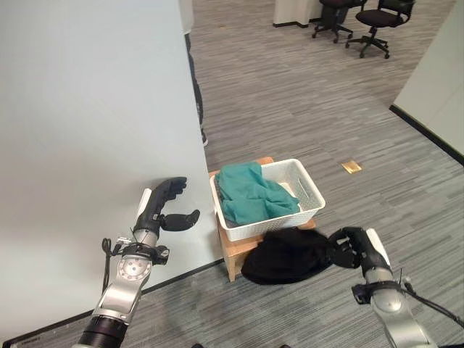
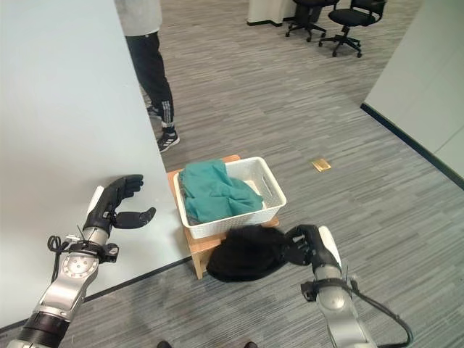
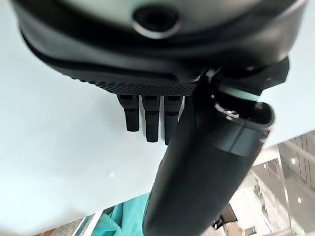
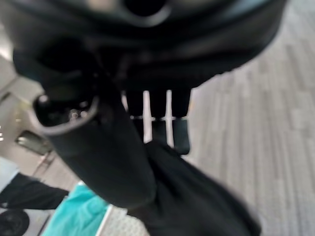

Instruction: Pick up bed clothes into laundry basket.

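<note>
While the black garment [image 1: 286,255] bunches against the small wooden stool [image 1: 235,251] and hides most of the stool's front, I cannot make out how much of the cloth lies on the grey striped carpet floor [image 1: 304,109] and how much hangs from my grip. The pale wall surface [image 1: 87,130] fills the left side, and its edge cuts off the person in dark trousers [image 2: 152,61] standing beyond it, of whom the legs and shoes are seen. My right arm reaches in low from the right, and my right hand [image 1: 353,246] has its fingers and thumb curled into the garment's edge, holding it just beside the stool. My left arm rises beside the wall, and my left hand [image 1: 163,205] hovers there with fingers nearly straight and thumb spread wide, holding nothing. The white perforated plastic laundry basket [image 1: 308,185] sits on the stool, with a teal cloth [image 1: 250,192] heaped inside, lapping its near-left rim. Two black office chairs [image 1: 362,18] stand far off, partly cut by the top edge.
</note>
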